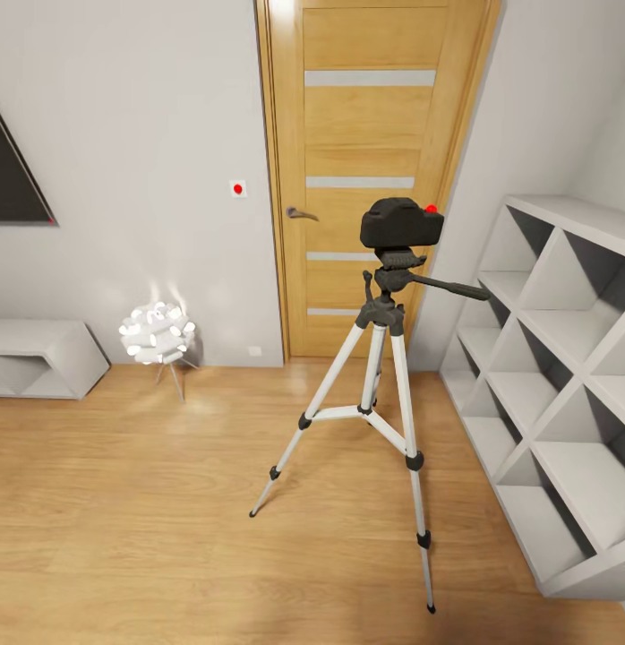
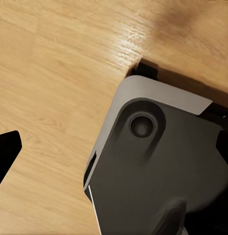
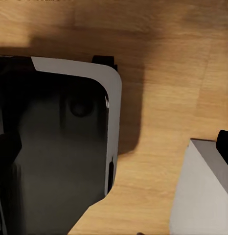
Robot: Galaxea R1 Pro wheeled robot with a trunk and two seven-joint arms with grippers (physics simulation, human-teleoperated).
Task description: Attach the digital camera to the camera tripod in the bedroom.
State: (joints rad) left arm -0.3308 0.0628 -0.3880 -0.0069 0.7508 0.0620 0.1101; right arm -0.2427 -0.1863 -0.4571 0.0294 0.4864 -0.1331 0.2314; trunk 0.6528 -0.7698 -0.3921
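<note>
The camera tripod [image 1: 377, 408] stands on the light wood floor in front of the wooden door, its three silver-white legs spread. The digital camera [image 1: 401, 223], black and boxy with a red dot on top, sits on the tripod's dark head, above the long pan handle [image 1: 451, 288]. Neither gripper is near it. In the left wrist view my left gripper [image 2: 114, 149] points down at the floor and my own grey base [image 2: 158, 166], with one black fingertip [image 2: 6, 152] far out at the edge. My right gripper [image 3: 114, 149] also hangs over the base, fingertips [image 3: 6, 152] wide apart, nothing between them.
White cube shelves [image 1: 563, 394] line the right wall close to the tripod. The closed door [image 1: 371, 179] is behind it. A spiky glowing floor lamp [image 1: 158, 333] and a low white cabinet [image 1: 44, 358] stand at the left wall under a dark screen [image 1: 12, 175].
</note>
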